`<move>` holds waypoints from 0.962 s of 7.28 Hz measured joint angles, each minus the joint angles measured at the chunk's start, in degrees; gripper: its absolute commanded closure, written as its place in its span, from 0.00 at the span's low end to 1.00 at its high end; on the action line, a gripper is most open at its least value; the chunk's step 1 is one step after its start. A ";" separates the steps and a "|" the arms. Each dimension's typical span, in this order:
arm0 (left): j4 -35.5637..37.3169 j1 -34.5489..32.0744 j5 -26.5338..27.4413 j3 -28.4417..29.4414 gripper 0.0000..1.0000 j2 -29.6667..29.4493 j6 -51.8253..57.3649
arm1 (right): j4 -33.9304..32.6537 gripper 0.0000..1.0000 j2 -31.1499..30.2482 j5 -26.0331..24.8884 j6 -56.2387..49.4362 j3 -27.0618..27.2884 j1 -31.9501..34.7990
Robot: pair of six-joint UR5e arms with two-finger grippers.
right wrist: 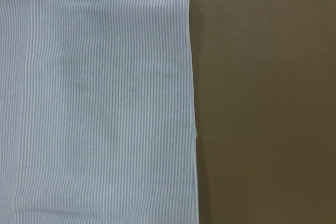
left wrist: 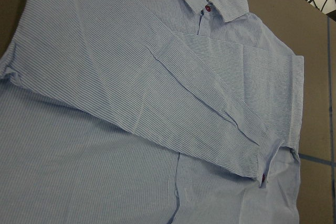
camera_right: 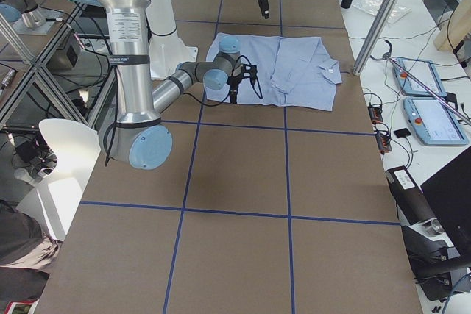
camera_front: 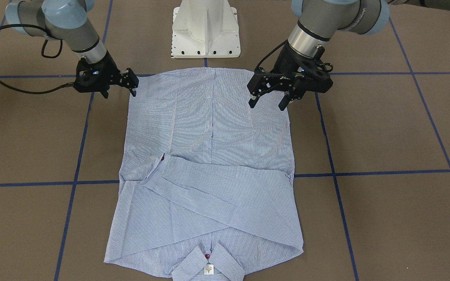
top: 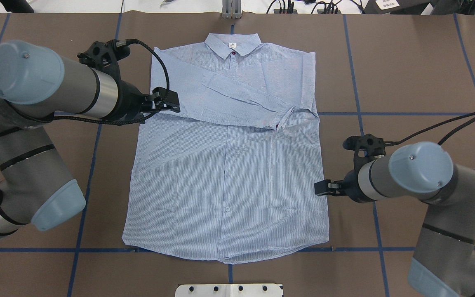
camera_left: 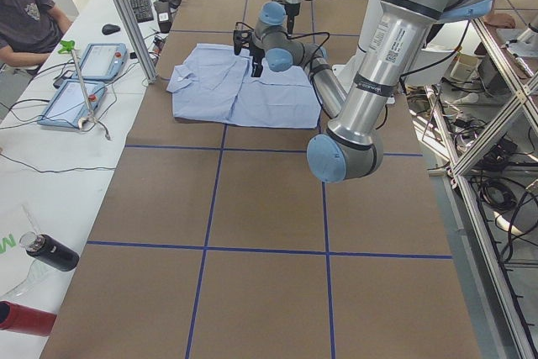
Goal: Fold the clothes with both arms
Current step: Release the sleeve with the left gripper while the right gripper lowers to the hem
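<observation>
The light blue striped shirt [camera_front: 209, 156] [top: 225, 173] lies flat on the brown table, front up, with its collar [top: 232, 43] at the far end from the robot. Both sleeves are folded across the chest, one cuff [left wrist: 262, 156] on top. My left gripper [camera_front: 268, 102] [top: 171, 103] hangs open and empty above the left side of the shirt's middle. My right gripper [camera_front: 133, 84] [top: 322, 187] is open and empty, low beside the shirt's right side edge [right wrist: 191, 103] near the hem. Neither wrist view shows fingers.
The white pedestal base [camera_front: 206, 31] stands just behind the hem. Blue tape lines [top: 406, 113] cross the brown table. A side table holds tablets [camera_left: 84, 81] and bottles [camera_left: 50, 254], with a seated person [camera_left: 25, 14] beside it.
</observation>
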 measured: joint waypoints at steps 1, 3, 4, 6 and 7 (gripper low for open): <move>1.40 -0.18 -0.11 -1.30 0.01 0.51 0.87 | -0.03 0.00 -0.07 -1.60 2.19 0.04 -2.95; 2.47 -0.17 -0.19 -2.66 0.03 0.83 1.07 | -0.41 0.00 -0.18 -2.20 6.20 -0.43 -6.03; 2.61 -0.12 -0.20 -2.86 0.03 0.88 1.08 | -0.62 0.00 -0.25 -2.03 6.83 -0.97 -6.77; 2.68 -0.05 -0.18 -2.89 0.03 0.90 1.11 | -1.73 0.01 -0.24 -1.45 7.19 -1.31 -7.55; 2.69 -0.05 -0.17 -2.92 0.03 0.87 1.13 | -2.38 0.02 -0.16 -0.93 7.23 -1.32 -7.87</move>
